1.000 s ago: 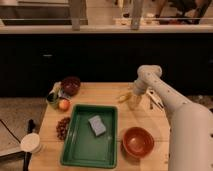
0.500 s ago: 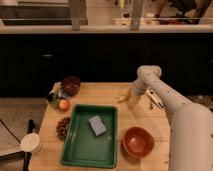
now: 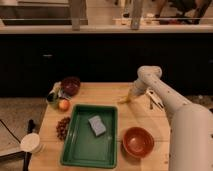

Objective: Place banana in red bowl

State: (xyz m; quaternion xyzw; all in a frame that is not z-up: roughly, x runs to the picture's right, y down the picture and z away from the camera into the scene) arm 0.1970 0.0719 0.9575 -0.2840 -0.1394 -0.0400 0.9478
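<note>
The banana is small and pale yellow and lies on the wooden table near its back middle. My gripper hangs down from the white arm and sits right at the banana's right end, low over the table. The red bowl stands empty at the front right, well in front of the banana. A darker maroon bowl stands at the back left.
A green tray holding a grey sponge fills the table's middle. A round orange fruit, a green cup and a dark berry cluster lie at the left. A white cup is front left. Utensils lie right of the gripper.
</note>
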